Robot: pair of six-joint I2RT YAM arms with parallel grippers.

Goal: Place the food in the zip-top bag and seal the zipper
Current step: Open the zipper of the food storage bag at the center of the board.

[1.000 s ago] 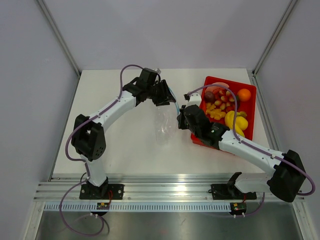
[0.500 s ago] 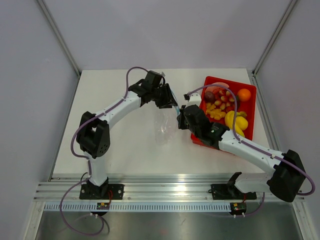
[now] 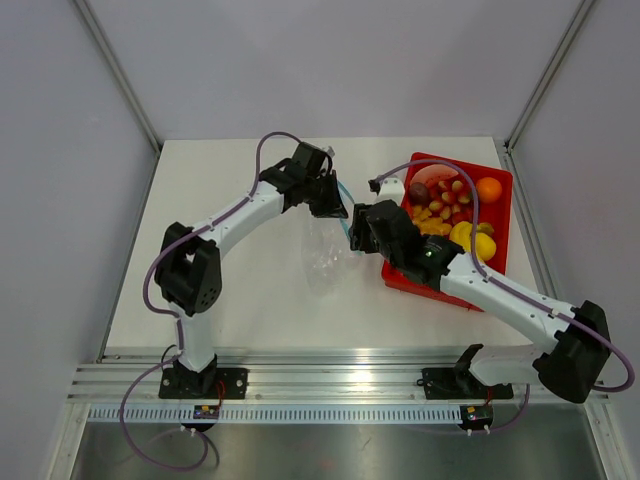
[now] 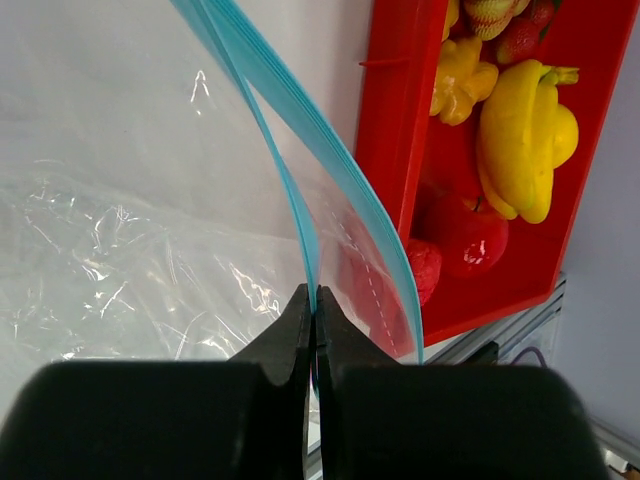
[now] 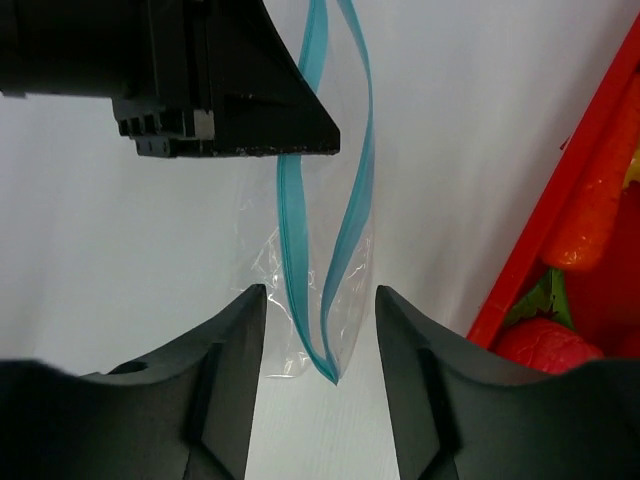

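Note:
The clear zip-top bag [image 3: 325, 252] hangs over the table's middle. Its light blue zipper [image 4: 300, 190] gapes, with the two lips apart. My left gripper [image 4: 313, 297] is shut on one lip of the zipper, and it shows from above as my left gripper [image 3: 338, 203]. My right gripper [image 5: 320, 300] stands open, and the zipper's end corner [image 5: 330, 372] hangs between its fingers without touching them. The food [image 3: 445, 205] lies in the red tray: a red apple [image 4: 465, 235], a strawberry [image 4: 426, 266] and an orange carrot [image 5: 598, 205].
The red tray [image 3: 500, 225] sits at the right, close behind my right arm, also holding yellow fruit [image 4: 525, 130] and an orange [image 3: 488, 189]. Grey walls stand left and right, and a metal rail [image 3: 330, 385] runs along the near edge.
My left gripper has shut on a lip of the zipper. My right gripper has opened and let go of the bag's corner, shifting slightly up and left.

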